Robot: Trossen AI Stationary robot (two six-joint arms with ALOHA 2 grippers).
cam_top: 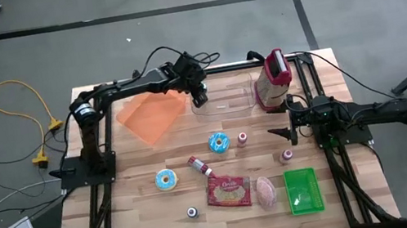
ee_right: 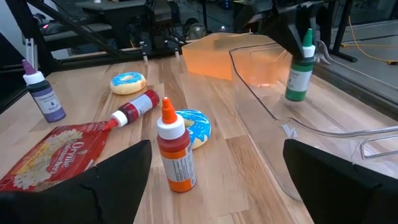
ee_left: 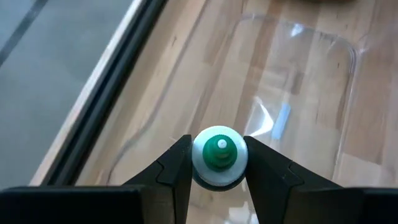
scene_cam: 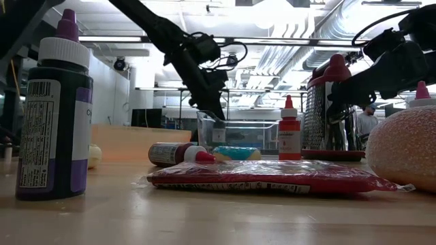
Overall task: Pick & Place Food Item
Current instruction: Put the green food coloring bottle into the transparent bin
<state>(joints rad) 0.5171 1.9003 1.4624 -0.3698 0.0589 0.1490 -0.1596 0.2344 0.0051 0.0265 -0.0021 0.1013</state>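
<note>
A small green bottle (ee_right: 300,73) with a white collar and a green tip (ee_left: 219,157) hangs upright in my left gripper (cam_top: 198,94), which is shut on it. It is over the left part of a clear plastic container (cam_top: 224,99) at the table's far middle; whether its bottom touches the container I cannot tell. My right gripper (cam_top: 281,132) waits open at the right, nothing between its fingers (ee_right: 112,174). My left gripper pinches the bottle's white collar (ee_left: 200,163), just below the green tip, between its two fingers. The fingers (ee_left: 171,171) come slanting down from the table's far left. The bottle hangs upright below them (ee_right: 297,84).
An orange bin (cam_top: 152,114) lies left of the clear container, a red-topped grater (cam_top: 273,79) right of it. Mid-table hold two blue doughnuts (cam_top: 219,142) (cam_top: 166,180), a lying red bottle (cam_top: 200,166), an upright orange bottle (ee_right: 174,155), a popcorn bag (cam_top: 229,192) and a green tray (cam_top: 302,190).
</note>
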